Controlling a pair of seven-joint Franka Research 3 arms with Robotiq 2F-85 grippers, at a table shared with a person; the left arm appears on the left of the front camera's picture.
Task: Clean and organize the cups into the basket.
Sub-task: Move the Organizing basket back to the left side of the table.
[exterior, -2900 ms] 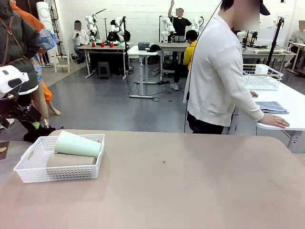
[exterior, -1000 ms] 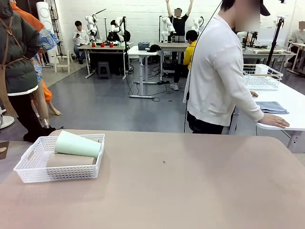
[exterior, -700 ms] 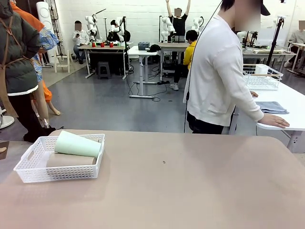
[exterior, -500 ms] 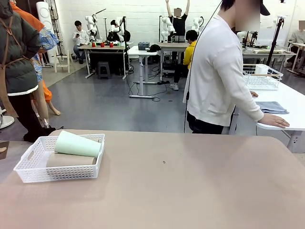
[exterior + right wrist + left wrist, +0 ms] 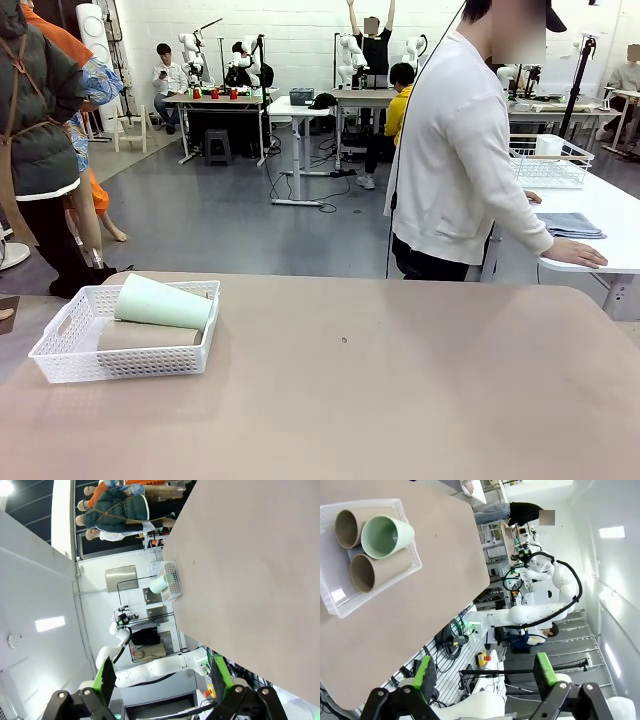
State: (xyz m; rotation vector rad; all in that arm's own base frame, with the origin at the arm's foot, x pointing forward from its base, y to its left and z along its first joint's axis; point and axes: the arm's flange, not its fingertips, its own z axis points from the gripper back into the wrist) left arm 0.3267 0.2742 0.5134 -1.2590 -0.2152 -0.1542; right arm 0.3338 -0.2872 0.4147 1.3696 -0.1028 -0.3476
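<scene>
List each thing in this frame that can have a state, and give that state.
Mint cup: on its side, lying on the two brown cups.
Brown cups: on their sides in the basket.
Basket: on the table, holding three cups.
Left gripper: open, holding nothing.
Right gripper: open, holding nothing.

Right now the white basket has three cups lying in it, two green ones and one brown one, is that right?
Not quite. The white basket does hold three cups lying down, but the colours are swapped: two tan-brown cups and one mint green cup. The left wrist view looks into all three open mouths.
</scene>
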